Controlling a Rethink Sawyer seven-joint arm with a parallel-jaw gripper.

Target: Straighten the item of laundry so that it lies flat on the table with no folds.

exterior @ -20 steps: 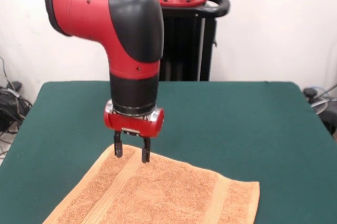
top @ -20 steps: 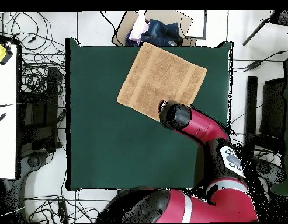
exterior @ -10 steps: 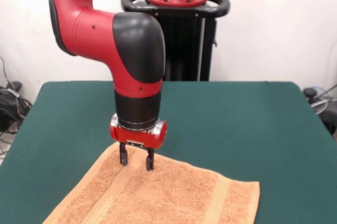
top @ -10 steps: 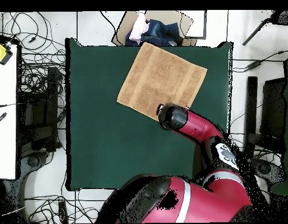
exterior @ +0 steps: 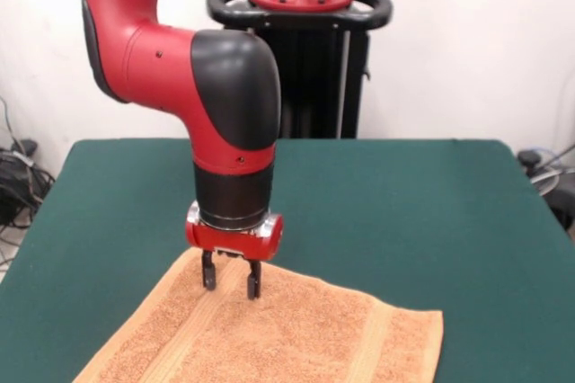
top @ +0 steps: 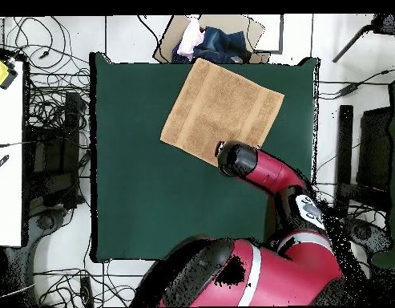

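**Desk:** Where does the job stand?

**Photographer:** One orange-tan towel (exterior: 269, 334) lies spread on the green surface (exterior: 422, 221), near the edge farthest from the robot's base and turned at a slant to it. From above it reads as a near-square with no fold showing, so I judge the flattening essentially finished; the front camera crops its near corner, so that part rests on the overhead alone.

**Desk:** And the arm?

**Photographer:** The end effector (exterior: 229, 279) points straight down at the towel's corner nearest the base, fingers parted with nothing between them, tips at or just above the pile; contact can't be confirmed. What's next, I'd say, is going on down to the cloth with the fingers open.

**Desk:** Counts?

**Photographer:** One towel, two woven bands across it, one surface, one arm with one two-fingered end effector. No tag visible. Beyond the surface's far edge sits a pile of blue and pink cloth (top: 202, 40), apart from the towel.
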